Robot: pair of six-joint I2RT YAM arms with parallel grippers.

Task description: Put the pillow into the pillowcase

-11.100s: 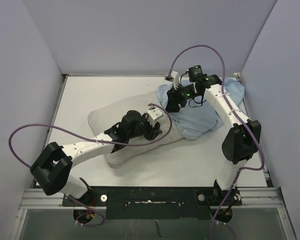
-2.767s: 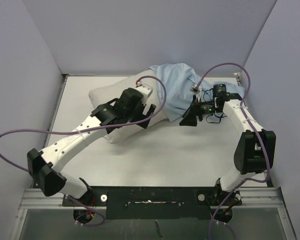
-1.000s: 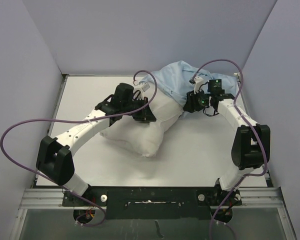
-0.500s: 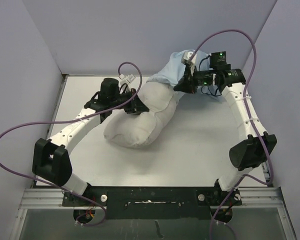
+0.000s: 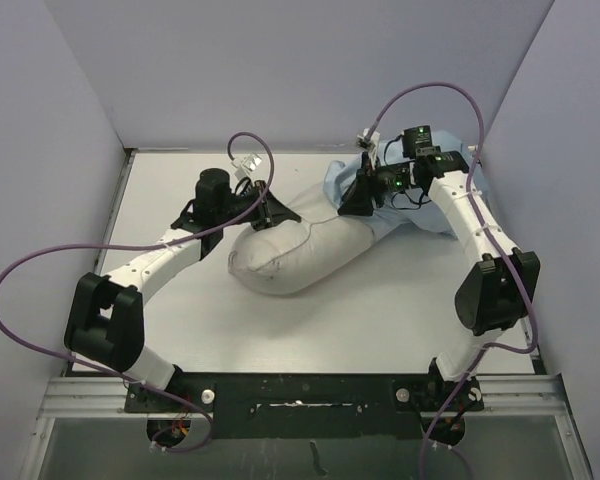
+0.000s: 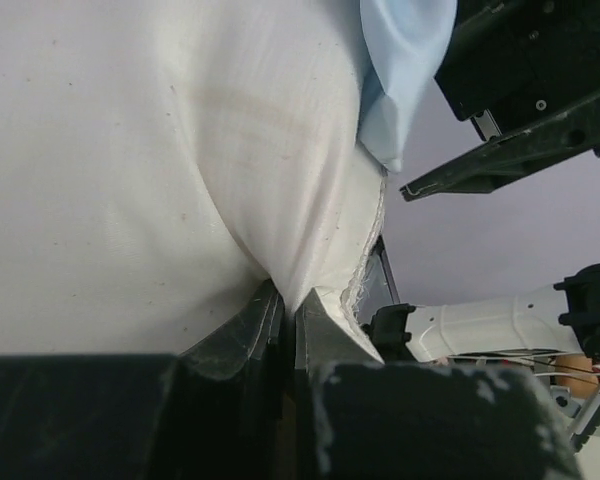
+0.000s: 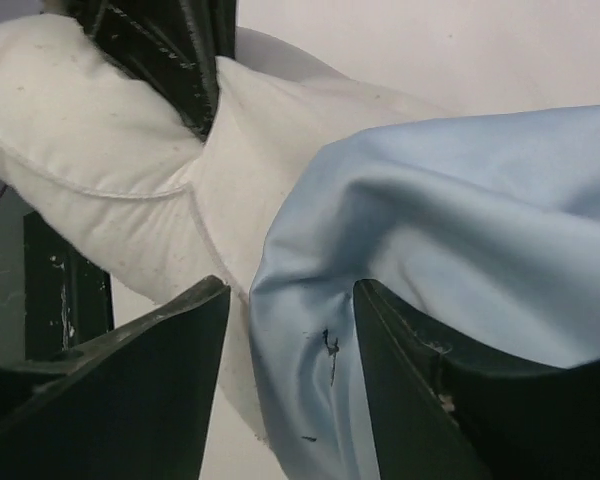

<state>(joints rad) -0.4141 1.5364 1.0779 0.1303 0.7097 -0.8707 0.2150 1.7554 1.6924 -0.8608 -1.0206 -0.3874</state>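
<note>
Pillow (image 5: 290,258) far end hidden inside pillowcase (image 7: 460,230); left gripper (image 6: 286,303) tips buried.

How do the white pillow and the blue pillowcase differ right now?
The pillow is off-white and plump; the pillowcase is light blue, thin and limp. The pillow lies mostly bare; the pillowcase covers only one end. The left gripper pinches the pillow; the right gripper stands open around the pillowcase's edge. Both are wrinkled fabric.
</note>
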